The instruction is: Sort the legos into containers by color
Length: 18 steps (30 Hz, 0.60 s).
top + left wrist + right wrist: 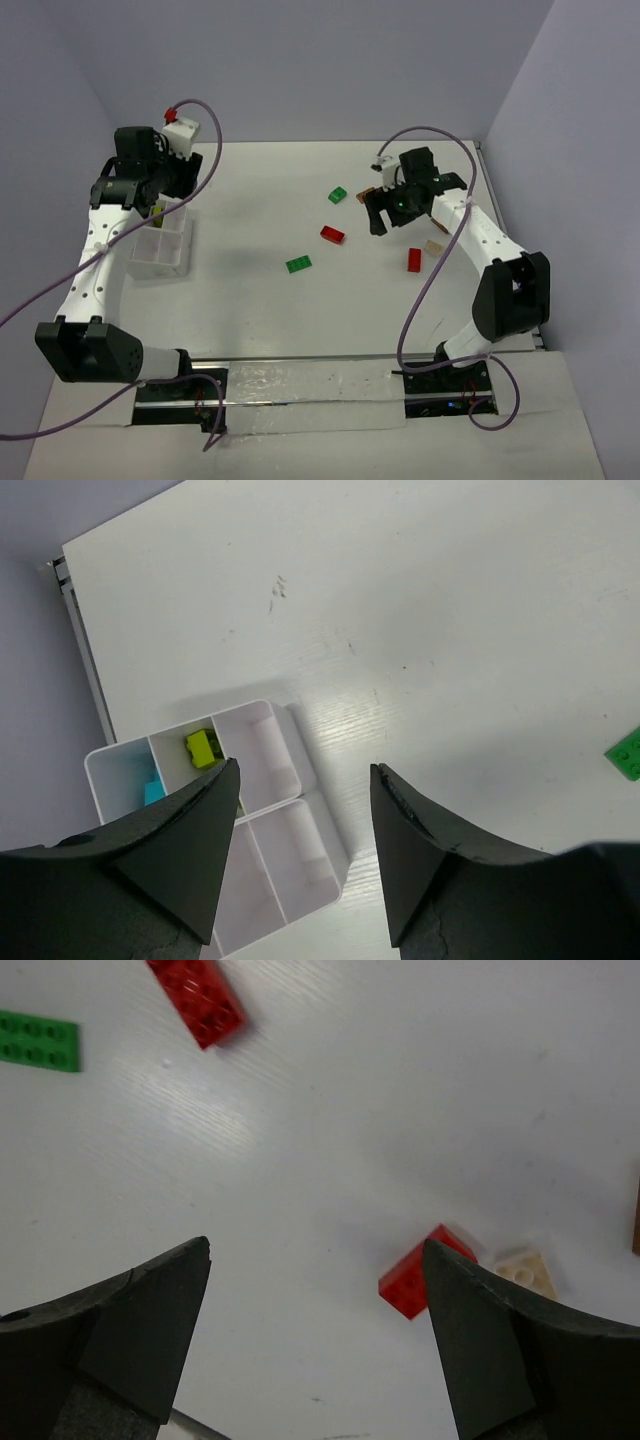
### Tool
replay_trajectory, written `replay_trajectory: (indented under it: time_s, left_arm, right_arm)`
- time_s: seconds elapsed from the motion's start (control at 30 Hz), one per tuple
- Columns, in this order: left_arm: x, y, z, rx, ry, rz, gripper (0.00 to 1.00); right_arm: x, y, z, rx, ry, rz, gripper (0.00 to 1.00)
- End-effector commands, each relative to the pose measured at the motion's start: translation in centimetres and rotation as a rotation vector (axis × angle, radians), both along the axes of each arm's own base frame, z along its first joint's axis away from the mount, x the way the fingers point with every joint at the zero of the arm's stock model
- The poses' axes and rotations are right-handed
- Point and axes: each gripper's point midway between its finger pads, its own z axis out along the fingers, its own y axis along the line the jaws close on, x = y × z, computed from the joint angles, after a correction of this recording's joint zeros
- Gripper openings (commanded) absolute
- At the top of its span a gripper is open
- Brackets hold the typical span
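Thin-walled translucent box (296, 754) (square compartments) holds a yellow-green plastic brick (203, 748).

Lab test cell: white table (260, 310) w/ plain walls (300, 60) (arms (100, 270) bolted on).

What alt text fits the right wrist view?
The right gripper, open and empty, hovers over a white table scattered with bricks. A red brick lies by the finger at the frame's right, with a tan brick beside it. A second red brick and a green brick lie at the top left.
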Motion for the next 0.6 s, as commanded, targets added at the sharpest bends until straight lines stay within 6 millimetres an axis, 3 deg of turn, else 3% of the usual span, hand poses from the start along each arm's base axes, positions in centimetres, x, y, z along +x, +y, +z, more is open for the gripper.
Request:
replay_trajectory:
  time_s: [0.0, 0.13, 0.33, 0.57]
  left_arm:
    - [0.6, 0.1, 0.6, -0.029, -0.069, 0.069, 0.63]
    - [0.7, 0.4, 1.3, -0.035, -0.103, 0.106, 0.63]
    - [0.7, 0.5, 2.0, -0.047, -0.124, 0.121, 0.62]
    - [0.7, 0.4, 3.1, -0.076, -0.171, 0.134, 0.62]
  right_arm:
    - [-2.6, -3.5, -1.6, -0.085, 0.074, -0.124, 0.92]
    - [-4.6, -6.0, -4.6, -0.174, 0.151, -0.223, 0.91]
    - [-4.6, -8.0, -6.3, -0.204, 0.204, -0.334, 0.87]
    - [-4.7, -8.6, -8.7, -0.197, 0.276, -0.429, 0.79]
